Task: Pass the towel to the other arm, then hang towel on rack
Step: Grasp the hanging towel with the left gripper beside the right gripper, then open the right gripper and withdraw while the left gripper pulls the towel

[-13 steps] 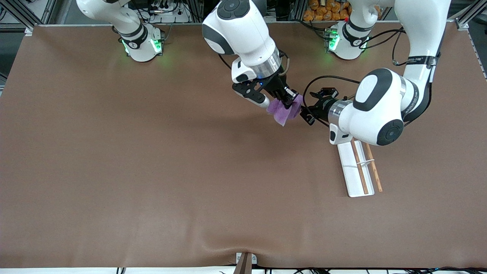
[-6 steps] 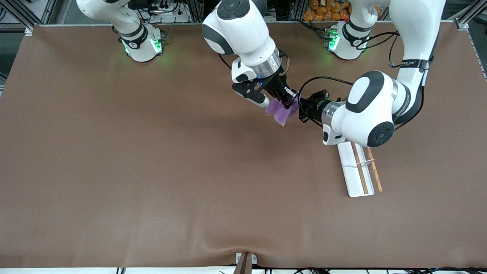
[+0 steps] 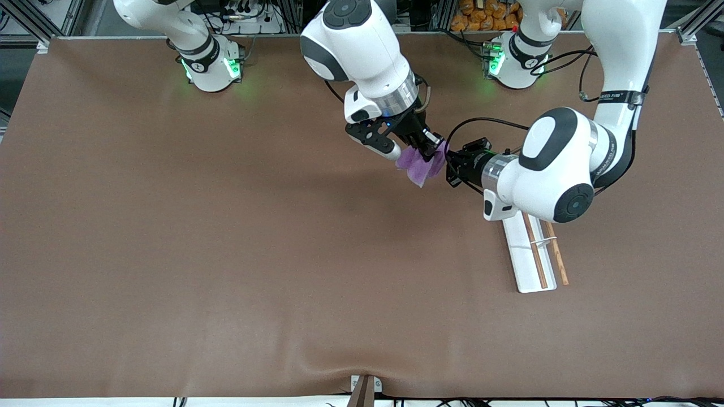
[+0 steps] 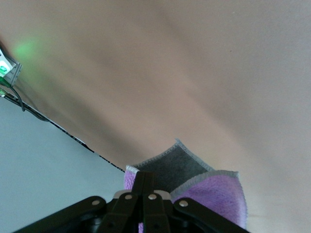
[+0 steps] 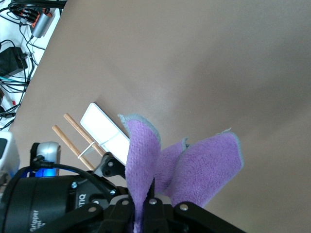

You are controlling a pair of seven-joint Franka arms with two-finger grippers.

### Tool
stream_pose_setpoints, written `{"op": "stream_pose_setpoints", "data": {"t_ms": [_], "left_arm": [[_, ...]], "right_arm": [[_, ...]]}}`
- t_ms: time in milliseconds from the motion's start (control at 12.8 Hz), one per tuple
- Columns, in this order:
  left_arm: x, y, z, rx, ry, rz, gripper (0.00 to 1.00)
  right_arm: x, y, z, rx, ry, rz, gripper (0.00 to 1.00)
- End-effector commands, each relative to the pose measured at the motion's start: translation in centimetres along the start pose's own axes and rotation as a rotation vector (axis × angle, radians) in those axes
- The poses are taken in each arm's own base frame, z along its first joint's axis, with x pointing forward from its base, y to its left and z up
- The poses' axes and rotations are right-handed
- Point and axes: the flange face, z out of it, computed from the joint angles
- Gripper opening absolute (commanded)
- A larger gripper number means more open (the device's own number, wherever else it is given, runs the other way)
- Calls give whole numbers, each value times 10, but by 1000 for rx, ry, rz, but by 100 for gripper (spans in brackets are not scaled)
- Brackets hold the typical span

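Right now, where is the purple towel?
The towel hangs in the air over the table's middle, pinched by the right end effector, with the left end effector shut on its edge.

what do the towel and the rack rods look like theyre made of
The towel looks like soft purple microfibre: fuzzy pile, pale stitched edging, folds drooping limply. The rack has a smooth white base, probably plastic, and two thin brown rods that look like bare matte wood, though their grain cannot be seen.

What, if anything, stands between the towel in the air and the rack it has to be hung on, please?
Only the left arm's own wrist and forearm lie over the rack's upper end. The towel hangs pinched by both the right gripper and the left gripper.
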Motion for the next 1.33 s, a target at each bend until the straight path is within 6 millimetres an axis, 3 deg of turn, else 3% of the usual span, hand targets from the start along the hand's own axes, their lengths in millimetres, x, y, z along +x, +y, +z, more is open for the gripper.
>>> {"op": "stream_pose_setpoints", "data": {"t_ms": [0, 469, 703, 859, 938, 1016, 1250], "left_arm": [[6, 2, -11, -11, 10, 17, 0], [40, -11, -28, 6, 104, 91, 0], [46, -15, -35, 20, 155, 108, 0], [43, -18, -51, -2, 180, 135, 0], [49, -25, -66, -26, 182, 130, 0], [47, -28, -78, -47, 189, 134, 0], [29, -33, -98, -54, 226, 163, 0]], "right_arm": [[-5, -3, -1, 10, 0, 7, 0], [-4, -3, -1, 10, 1, 10, 0], [-4, -3, 0, 9, 1, 10, 0], [-3, -3, 0, 9, 2, 10, 0], [-3, -3, -1, 9, 1, 9, 21], [-1, -3, -1, 10, 3, 9, 99], [-3, -3, -2, 6, 26, -13, 100]]}}
